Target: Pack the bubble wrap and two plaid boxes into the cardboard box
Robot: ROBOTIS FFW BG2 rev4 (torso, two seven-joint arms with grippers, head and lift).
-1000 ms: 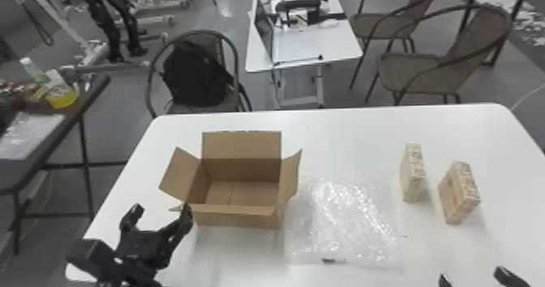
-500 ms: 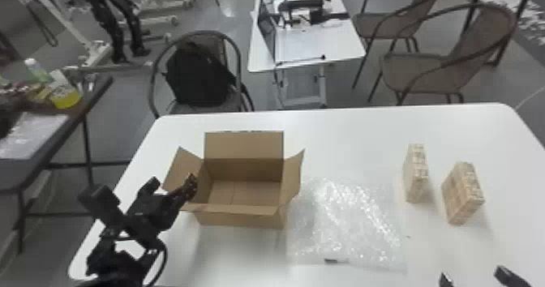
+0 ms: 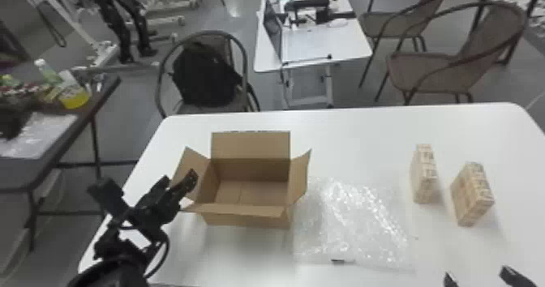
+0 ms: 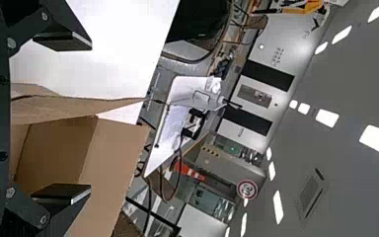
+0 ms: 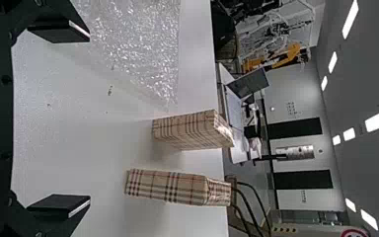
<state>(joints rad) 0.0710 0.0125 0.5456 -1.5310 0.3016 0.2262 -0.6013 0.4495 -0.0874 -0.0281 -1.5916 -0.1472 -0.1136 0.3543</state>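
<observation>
Carton: mouth up, flaps splayed, presumably to receive goods | bubble wrap: flat, its 4 o'clock, probably first in as lining | inner plaid box, outer plaid box: upright, its 3 o'clock, slim enough to pinch | left gripper: fingers apart, carton's 9 o'clock, likely for steadying | right gripper: fingers apart, outer plaid box's 6 o'clock, handy for grasping

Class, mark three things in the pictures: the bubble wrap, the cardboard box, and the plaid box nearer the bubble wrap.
Bubble wrap point(image 3: 357, 221): head view, middle of the sheet.
Cardboard box point(image 3: 251, 170): head view, inside of its far wall.
Nearer plaid box point(image 3: 428, 176): head view, its narrow side.
</observation>
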